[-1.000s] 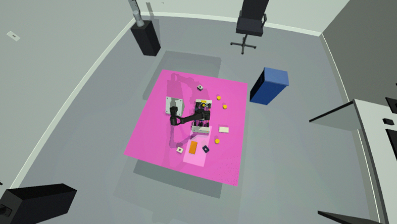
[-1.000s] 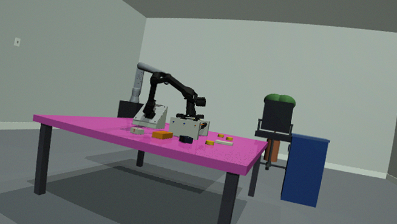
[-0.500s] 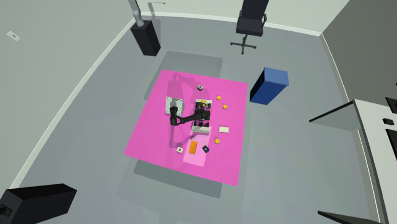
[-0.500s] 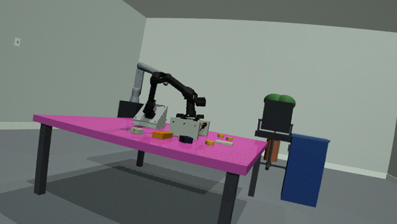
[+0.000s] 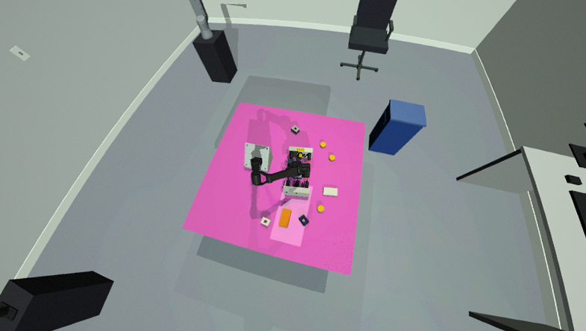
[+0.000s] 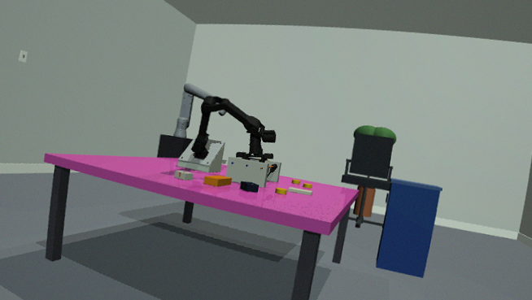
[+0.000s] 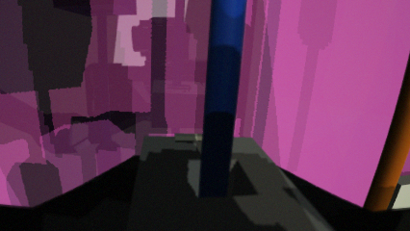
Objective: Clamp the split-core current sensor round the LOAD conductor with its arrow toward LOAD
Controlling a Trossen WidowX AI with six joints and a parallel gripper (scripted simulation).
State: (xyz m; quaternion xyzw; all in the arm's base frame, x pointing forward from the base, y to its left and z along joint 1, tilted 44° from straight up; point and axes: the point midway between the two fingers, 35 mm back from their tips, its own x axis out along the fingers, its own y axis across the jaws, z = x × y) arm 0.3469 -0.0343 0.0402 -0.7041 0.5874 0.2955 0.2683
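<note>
The black parallel-jaw end effector (image 5: 297,169) (image 6: 253,157) grips the dark grey split-core sensor (image 7: 168,192) at the blue cylindrical conductor (image 7: 222,96); squeezing off-centre could pinch the conductor and stop the latch; arrow direction is unreadable.

Near the centre of the frame, the arm (image 5: 283,174) (image 6: 236,113) is matte black throughout, with slim links, chunky rounded joint housings and a blocky, dark module by the wrist. Finer markings or screws are too small to tell.
</note>
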